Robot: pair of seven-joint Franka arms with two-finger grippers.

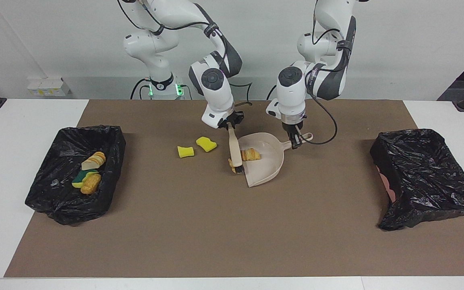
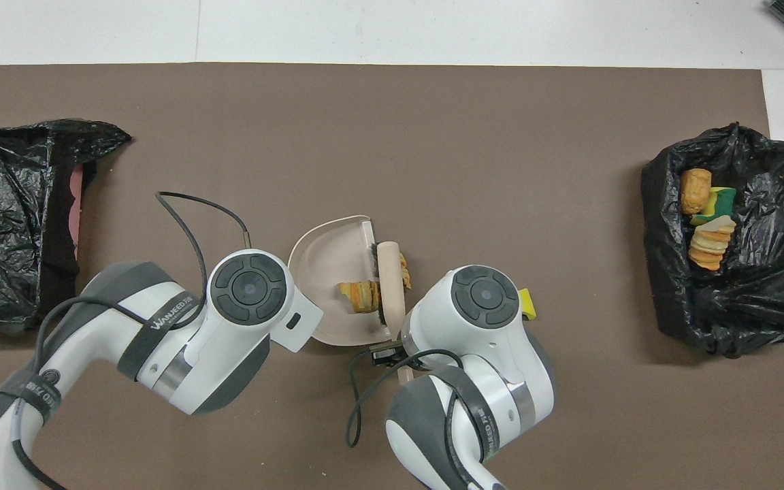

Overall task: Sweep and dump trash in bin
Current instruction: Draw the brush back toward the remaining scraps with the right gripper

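My right gripper [image 1: 230,125] is clamped on the top of the brush [image 1: 235,151], whose bristle end sits at the open lip of the dustpan [image 1: 265,173]. My left gripper [image 1: 295,141] is closed on the dustpan's handle and holds the pan flat on the brown mat [image 1: 232,233].

One striped bread piece [image 1: 251,154] lies inside the pan, just past the lip. Two yellow sponge chunks [image 1: 206,143] sit on the mat beside each other, toward the right arm's end of the table from the pan. Four more bits [image 1: 90,172] already lie in the bin [image 1: 75,201] at that same end. A second bin [image 1: 429,181] at the left arm's end looks empty from here.

The risks as I judge them: the bread piece rests close to the lip, so if I pull the brush away it may drag the piece back out, and if I tilt the pan forward while lifting, the piece may slide off. A scrap of orange shows at the bristles outside the lip; I cannot tell whether it is a separate bit or part of the brush. The two sponges are light and could skid sideways off the bristles when I come to sweep them. The brush handle is gripped near its end, so it may twist under side load.

The only writing I can read is on the band on the left arm [image 2: 160,316], which seems to say WANJEED, with more letters I cannot make out.
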